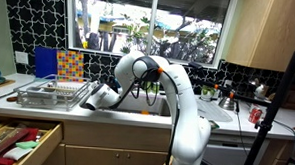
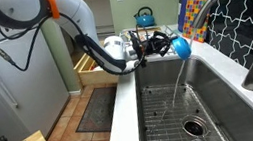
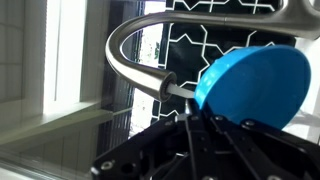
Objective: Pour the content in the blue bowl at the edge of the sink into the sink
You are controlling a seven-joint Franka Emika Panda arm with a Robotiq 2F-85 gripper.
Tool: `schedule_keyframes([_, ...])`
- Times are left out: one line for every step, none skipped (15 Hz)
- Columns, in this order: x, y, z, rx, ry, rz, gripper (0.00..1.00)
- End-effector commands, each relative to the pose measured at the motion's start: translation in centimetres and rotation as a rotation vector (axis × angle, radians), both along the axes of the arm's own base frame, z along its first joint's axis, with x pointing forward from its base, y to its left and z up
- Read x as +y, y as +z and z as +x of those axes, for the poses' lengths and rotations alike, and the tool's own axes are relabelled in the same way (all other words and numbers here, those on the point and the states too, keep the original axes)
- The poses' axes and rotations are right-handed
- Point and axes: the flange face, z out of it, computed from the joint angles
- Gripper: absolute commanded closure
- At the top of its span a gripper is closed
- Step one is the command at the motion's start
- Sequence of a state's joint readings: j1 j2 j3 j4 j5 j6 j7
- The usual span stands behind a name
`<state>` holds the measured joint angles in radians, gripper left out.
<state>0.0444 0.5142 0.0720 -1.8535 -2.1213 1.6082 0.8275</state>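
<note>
My gripper (image 2: 163, 47) is shut on the blue bowl (image 2: 181, 46) and holds it tipped over the steel sink (image 2: 212, 98). A thin stream of liquid falls from the faucet toward the sink's wire rack (image 2: 163, 110). In the wrist view the blue bowl (image 3: 255, 85) fills the upper right, seen from its open side, with the black gripper fingers (image 3: 195, 125) gripping its rim. In an exterior view the gripper (image 1: 90, 100) hangs low over the sink area and the bowl is hidden behind it.
A curved steel faucet (image 2: 234, 14) stands at the sink's far side; it also shows in the wrist view (image 3: 140, 60). A dish rack (image 1: 52, 91) sits on the counter. An open drawer (image 1: 20, 142) juts out below. A blue kettle (image 2: 144, 17) stands behind.
</note>
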Motion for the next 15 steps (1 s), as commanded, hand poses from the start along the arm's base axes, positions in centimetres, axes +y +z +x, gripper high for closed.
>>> schedule_keyframes([-0.3,0.2,1.0,-0.023,0.001,0.015,0.98])
schedule_keyframes([-0.5,0.2,1.1,-0.024,-0.003,0.009,0.98])
schedule_keyframes([-0.6,0.2,1.2,-0.024,-0.008,0.010,0.98])
schedule_keyframes([-0.7,0.1,1.2,-0.020,-0.017,0.014,0.98])
schedule_keyframes([-0.8,0.0,1.2,-0.014,-0.023,0.026,0.98])
schedule_keyframes([-1.0,-0.1,1.2,-0.010,-0.029,0.019,0.98])
schedule_keyframes([-1.2,-0.3,1.1,-0.004,-0.035,0.021,0.98])
schedule_keyframes([-1.4,-0.4,1.1,-0.003,-0.039,0.023,0.98])
schedule_keyframes([-1.6,-0.6,1.2,-0.004,-0.041,0.038,0.98])
schedule_keyframes([-1.7,-0.7,1.3,-0.009,-0.040,0.046,0.98])
schedule_keyframes([-1.7,-0.8,1.4,-0.008,-0.035,0.055,0.98])
schedule_keyframes([-1.7,-0.8,1.6,-0.006,-0.020,0.059,0.98])
schedule_keyframes([-1.5,-0.9,1.7,-0.002,-0.010,0.077,0.98])
schedule_keyframes([-1.4,-0.9,1.8,-0.003,-0.003,0.081,0.98])
schedule_keyframes([-1.3,-1.0,1.9,-0.001,0.008,0.090,0.98])
